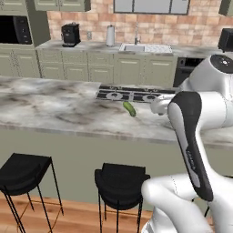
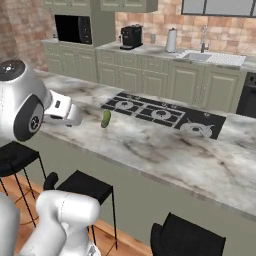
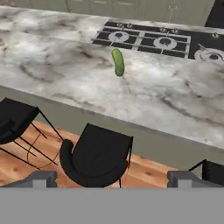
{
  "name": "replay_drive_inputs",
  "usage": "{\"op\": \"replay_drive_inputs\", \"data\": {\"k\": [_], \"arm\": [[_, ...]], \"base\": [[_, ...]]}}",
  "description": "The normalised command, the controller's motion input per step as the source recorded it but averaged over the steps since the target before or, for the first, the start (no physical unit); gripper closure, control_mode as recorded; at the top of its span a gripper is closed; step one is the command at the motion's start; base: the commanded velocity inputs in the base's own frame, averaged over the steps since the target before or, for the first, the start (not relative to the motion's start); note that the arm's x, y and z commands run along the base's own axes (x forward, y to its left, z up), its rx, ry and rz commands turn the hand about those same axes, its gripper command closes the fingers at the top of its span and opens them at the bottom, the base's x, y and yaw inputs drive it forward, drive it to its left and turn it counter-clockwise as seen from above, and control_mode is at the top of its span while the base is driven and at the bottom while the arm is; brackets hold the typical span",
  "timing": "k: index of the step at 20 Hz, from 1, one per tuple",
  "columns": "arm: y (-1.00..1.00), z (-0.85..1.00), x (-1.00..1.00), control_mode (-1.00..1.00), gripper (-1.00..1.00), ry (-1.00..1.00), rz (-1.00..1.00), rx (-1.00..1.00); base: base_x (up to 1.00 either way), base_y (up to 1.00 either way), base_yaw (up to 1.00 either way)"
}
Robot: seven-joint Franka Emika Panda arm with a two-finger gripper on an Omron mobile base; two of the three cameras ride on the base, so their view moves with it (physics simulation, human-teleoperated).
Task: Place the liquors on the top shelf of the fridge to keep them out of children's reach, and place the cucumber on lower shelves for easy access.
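Note:
A small green cucumber (image 1: 129, 108) (image 2: 106, 118) (image 3: 117, 61) lies on the marble island counter (image 1: 54, 109), just in front of the black cooktop's left end. In the hand view my gripper (image 3: 113, 178) hangs off the near side of the island, above the bar stools. Its two fingertips (image 3: 43, 177) stand far apart with nothing between them, so it is open. The cucumber sits well ahead of the fingers, across the counter's front edge. The liquors and the fridge with its shelves are out of view.
A black cooktop (image 1: 132, 94) (image 2: 165, 114) is set into the island behind the cucumber. Black bar stools (image 1: 25, 168) (image 3: 98, 155) stand along the island's near side over a wooden floor. The back wall holds olive cabinets, a sink (image 1: 145, 48) and a coffee machine (image 1: 70, 34).

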Motion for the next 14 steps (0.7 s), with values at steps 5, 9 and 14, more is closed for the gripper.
{"op": "replay_drive_inputs", "data": {"k": [5, 9, 14], "arm": [[0.15, -0.53, 0.86, -1.00, -1.00, 0.22, 0.02, 0.00], [0.00, -0.30, 0.78, -1.00, -1.00, 0.09, 0.01, 0.00], [0.00, -0.14, 0.58, -1.00, -1.00, 0.00, 0.00, 0.00]], "base": [[0.00, 0.00, 0.00], [0.00, 0.00, 0.00], [0.00, 0.00, 0.00]]}}
